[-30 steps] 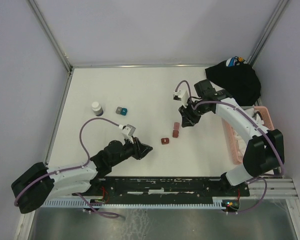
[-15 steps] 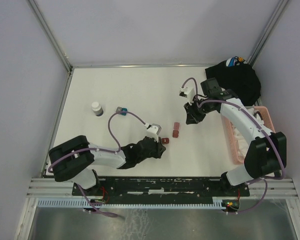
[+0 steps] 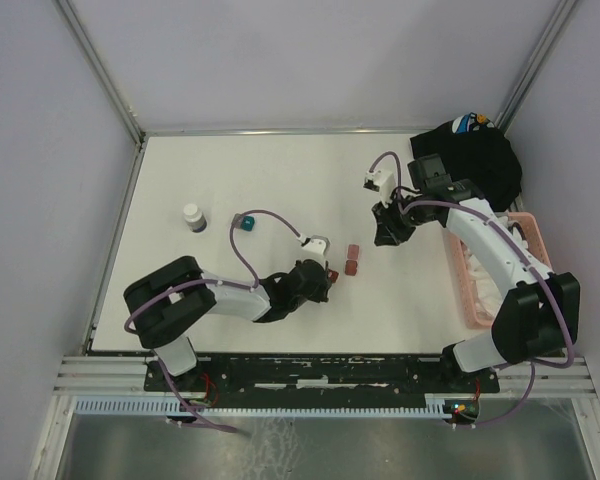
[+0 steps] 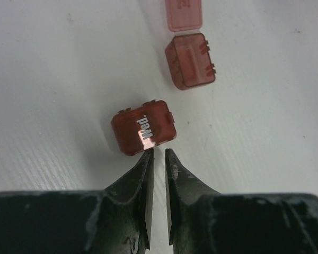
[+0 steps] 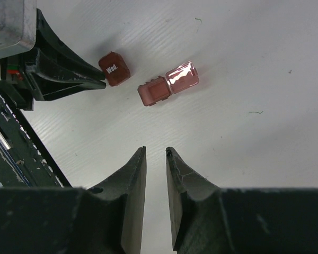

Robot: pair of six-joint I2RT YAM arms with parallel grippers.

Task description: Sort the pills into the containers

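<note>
1. A white table [image 3: 280,170] fills the floor of a booth with pale lilac walls [image 3: 280,60] and metal corner rails.
2. Far left on the table stands a small vial [image 3: 192,217] with a pale cap, upright and well apart from both arms.
3. Just right of it lies a small teal box [image 3: 246,222], partly crossed by the left arm's purple cable [image 3: 270,215].
4. The left gripper [image 4: 159,152] lies low over the table near the middle. Its jaws are almost together with only a thin slit between them, and they hold nothing.
5. The closed red box [image 4: 144,127], marked "Wed", sits on the table right at those fingertips. It is outside the jaws, a little to their left in the wrist view.
6. Next comes the open red box [image 4: 191,61], near the closed one but apart from it, with its clear pinkish lid [image 4: 183,13] flipped back on the far side.
7. The right gripper [image 5: 155,151] hangs above the table beyond the open box. Its jaws are slightly parted and empty.
8. At the back right corner lies a crumpled black cloth [image 3: 470,160].
9. A pink slatted basket [image 3: 472,290] runs along the right edge.
</note>
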